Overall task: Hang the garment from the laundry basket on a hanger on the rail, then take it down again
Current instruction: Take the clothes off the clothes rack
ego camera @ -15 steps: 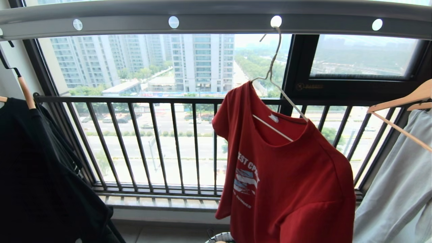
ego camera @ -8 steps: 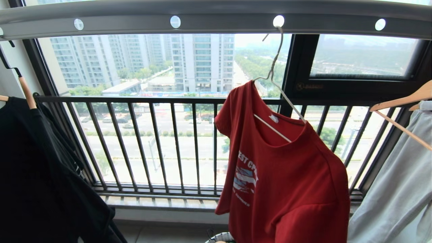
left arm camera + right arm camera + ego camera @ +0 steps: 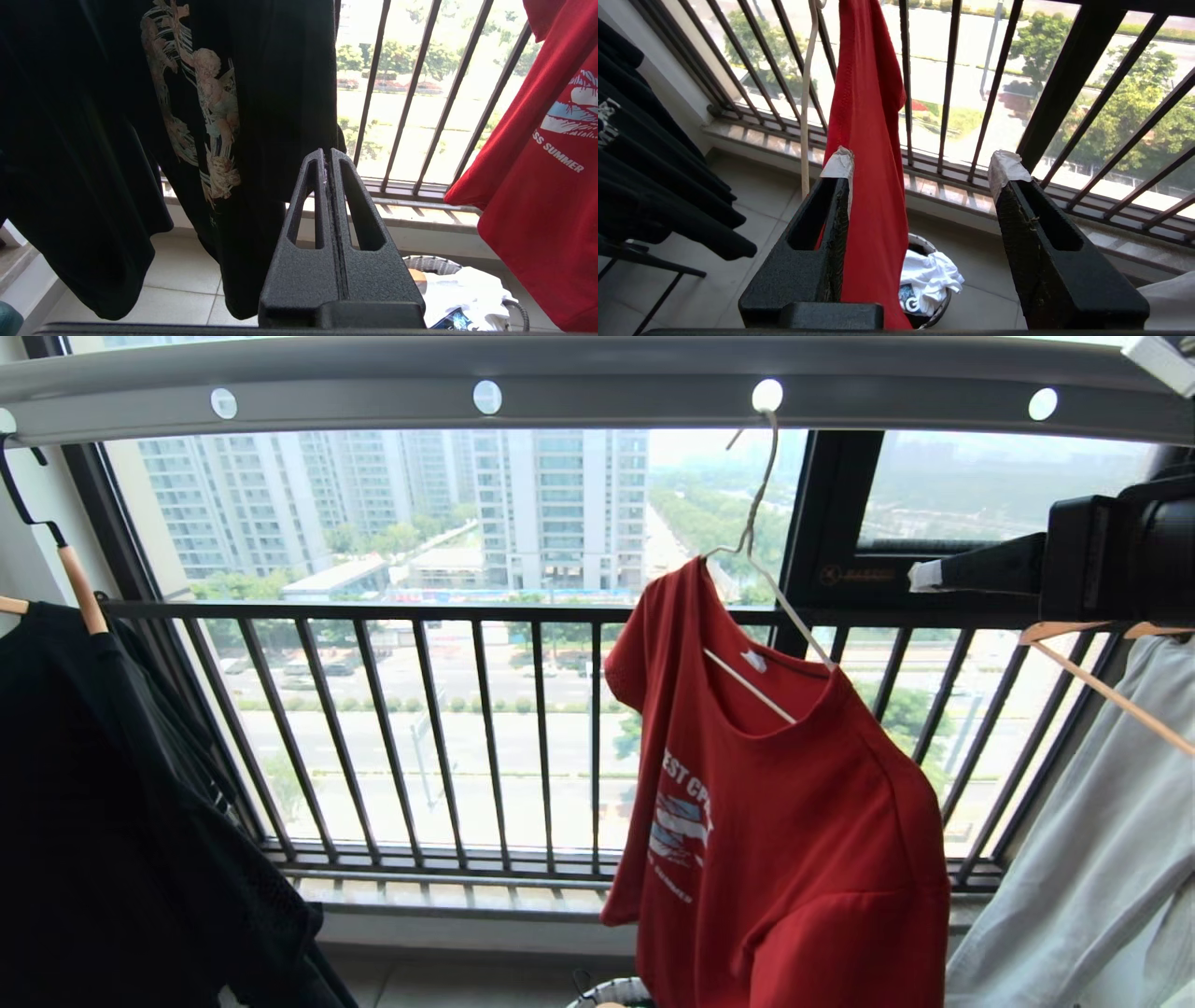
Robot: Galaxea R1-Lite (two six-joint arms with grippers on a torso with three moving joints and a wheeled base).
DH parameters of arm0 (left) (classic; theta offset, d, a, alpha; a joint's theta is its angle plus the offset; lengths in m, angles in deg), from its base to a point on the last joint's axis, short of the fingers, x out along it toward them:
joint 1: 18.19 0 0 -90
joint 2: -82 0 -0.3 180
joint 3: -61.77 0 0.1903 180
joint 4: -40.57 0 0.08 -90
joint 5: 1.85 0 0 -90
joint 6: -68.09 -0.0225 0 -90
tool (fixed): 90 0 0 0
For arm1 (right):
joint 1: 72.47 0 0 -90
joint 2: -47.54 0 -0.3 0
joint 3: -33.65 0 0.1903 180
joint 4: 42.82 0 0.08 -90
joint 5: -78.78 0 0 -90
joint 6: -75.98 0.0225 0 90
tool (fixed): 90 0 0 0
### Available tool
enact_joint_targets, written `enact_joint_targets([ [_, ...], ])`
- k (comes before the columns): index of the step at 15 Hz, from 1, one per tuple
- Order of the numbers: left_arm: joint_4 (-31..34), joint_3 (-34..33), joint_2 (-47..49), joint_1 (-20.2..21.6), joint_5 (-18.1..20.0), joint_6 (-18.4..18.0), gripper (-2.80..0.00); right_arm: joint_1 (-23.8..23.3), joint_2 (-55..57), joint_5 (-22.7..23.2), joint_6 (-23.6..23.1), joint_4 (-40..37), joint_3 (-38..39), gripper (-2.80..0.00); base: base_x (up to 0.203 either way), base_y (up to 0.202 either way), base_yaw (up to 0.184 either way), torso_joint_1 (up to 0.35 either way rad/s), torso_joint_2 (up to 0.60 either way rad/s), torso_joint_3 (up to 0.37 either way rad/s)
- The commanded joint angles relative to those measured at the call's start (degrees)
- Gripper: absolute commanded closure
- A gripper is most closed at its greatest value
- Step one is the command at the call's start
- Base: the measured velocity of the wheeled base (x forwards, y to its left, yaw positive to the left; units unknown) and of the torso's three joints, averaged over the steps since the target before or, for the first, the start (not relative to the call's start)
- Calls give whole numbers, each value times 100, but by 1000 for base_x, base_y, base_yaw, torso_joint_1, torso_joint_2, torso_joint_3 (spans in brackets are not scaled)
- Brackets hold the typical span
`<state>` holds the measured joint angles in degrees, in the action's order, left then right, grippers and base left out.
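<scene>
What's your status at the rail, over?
Right tool open, raised beside the red T-shirt, empty. Left tool shut, low, idle. T-shirt on wire hanger, hooked in rail. Nothing between right tool and hanger.

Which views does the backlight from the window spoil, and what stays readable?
Head view: bright window, the black hanging garment is nearly featureless, the red printed T-shirt reads well. Left wrist view: outdoors washed out, black garment's pale print legible. Right wrist view: street overexposed, red T-shirt and the round white woven laundry basket clear.
</scene>
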<state>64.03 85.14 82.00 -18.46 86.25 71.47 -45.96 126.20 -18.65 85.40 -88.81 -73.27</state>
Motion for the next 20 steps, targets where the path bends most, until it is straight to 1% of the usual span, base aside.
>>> enact_joint_targets([
  [1,-1,0,9,0,-3,4,0,538,464,-235,-101,306,-160,-280,0,0,0,0,0,0],
  [4,-1,0,9,0,-3,4,0,877,670,-526,-139,462,-232,-280,0,0,0,0,0,0],
  [7,-1,0,9,0,-3,4,0,1150,773,-612,-197,772,-261,-280,0,0,0,0,0,0],
  [9,-1,0,9,-7,-3,4,0,1223,1022,-872,-345,812,-261,-280,0,0,0,0,0,0],
  [12,-1,0,9,0,-3,4,0,1172,1515,-1020,-474,1333,-280,-280,0,0,0,0,0,0],
  [13,-1,0,9,0,-3,4,0,1134,1682,-1137,-615,1554,-283,-280,0,0,0,0,0,0],
  [16,-1,0,9,-7,-3,4,0,1112,2064,-1711,-1163,2235,-286,-280,0,0,0,0,0,0],
  [18,-1,0,9,0,-3,4,0,1102,2207,-1996,-1409,2488,-297,-280,0,0,0,0,0,0],
  [20,-1,0,9,0,-3,4,0,1055,2272,-2196,-1527,2649,-347,-280,0,0,0,0,0,0],
])
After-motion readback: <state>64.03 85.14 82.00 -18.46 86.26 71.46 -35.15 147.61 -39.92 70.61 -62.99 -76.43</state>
